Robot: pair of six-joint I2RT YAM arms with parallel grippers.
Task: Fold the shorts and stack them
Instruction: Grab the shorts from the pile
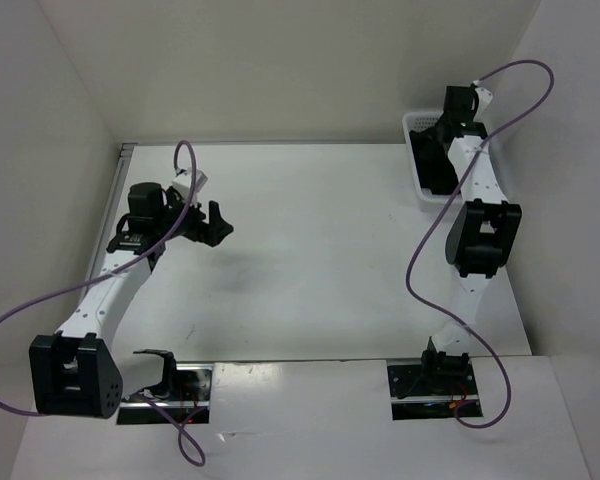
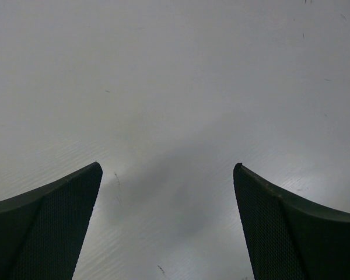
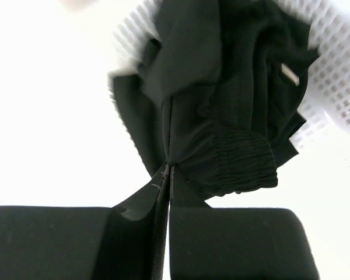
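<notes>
From above, I see the shorts (image 1: 436,172) bunched in the basket (image 1: 413,124) at upper right, with the left gripper (image 1: 214,222) well apart at centre left. Left wrist: fingers spread wide over bare table (image 2: 175,70). Right wrist: the right gripper (image 3: 166,170) is pinched on a fold, cloth running up-frame into the basket.

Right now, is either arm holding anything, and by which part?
Right gripper pinches the shorts by a fabric fold beside the elastic waistband. Left gripper is open, holding nothing.
</notes>
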